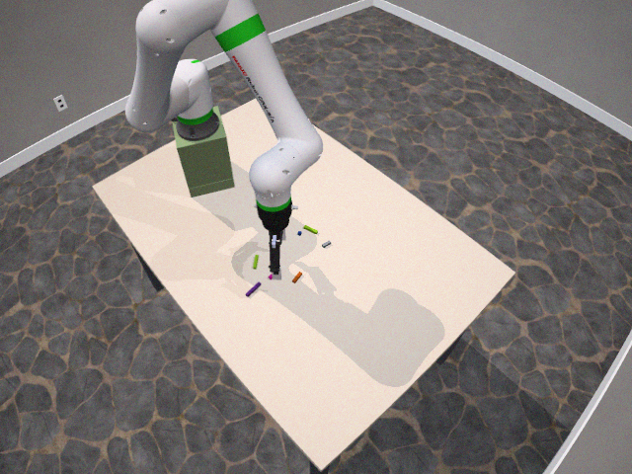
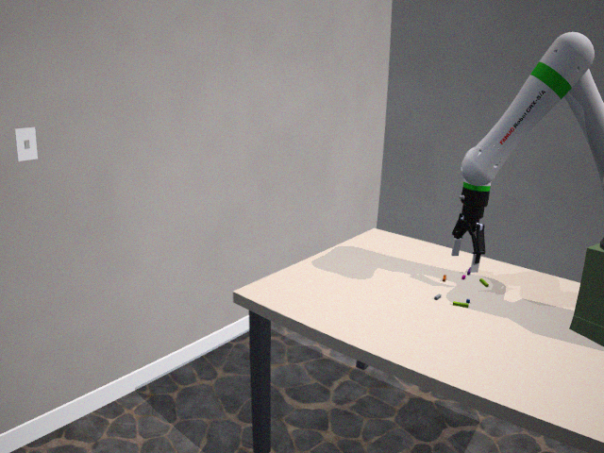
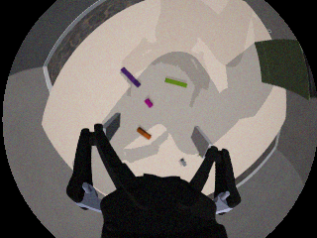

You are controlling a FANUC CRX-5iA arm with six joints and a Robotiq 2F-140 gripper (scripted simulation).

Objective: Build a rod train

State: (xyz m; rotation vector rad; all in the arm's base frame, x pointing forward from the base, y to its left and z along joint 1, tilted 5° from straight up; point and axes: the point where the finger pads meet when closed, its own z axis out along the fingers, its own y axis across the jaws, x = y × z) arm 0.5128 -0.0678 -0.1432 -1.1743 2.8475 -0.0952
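Lying flat — purple rod (image 1: 253,289), magenta rod (image 1: 270,276) apart.

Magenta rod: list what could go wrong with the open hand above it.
1. The magenta rod is tiny; the wide-open hand could tip or push it rather than grip it.
2. The purple rod and orange rod lie close by; a finger might nudge either one.
3. Two lime rods lie near; the train must stay well apart from them.

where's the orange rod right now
In the top view the orange rod lies flat on the table, just right of the open gripper, with the magenta rod on the gripper's other side.
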